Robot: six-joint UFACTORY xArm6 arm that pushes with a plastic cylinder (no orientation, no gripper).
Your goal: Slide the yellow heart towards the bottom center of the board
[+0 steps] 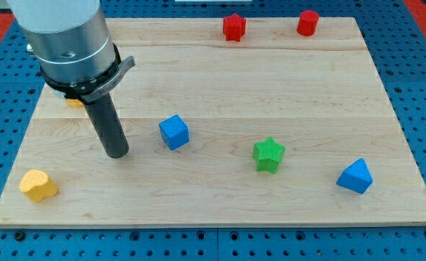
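Observation:
The yellow heart (38, 185) lies near the board's bottom left corner. My tip (117, 154) rests on the wooden board (220, 203), up and to the right of the yellow heart and well apart from it. A blue cube (174, 132) sits just to the right of my tip. A second yellow block (75, 103) is mostly hidden behind the rod's body at the view's left.
A green star (268, 154) lies right of centre. A blue triangular block (355, 176) sits at the bottom right. A red star (234, 27) and a red cylinder-like block (308, 22) stand along the top edge.

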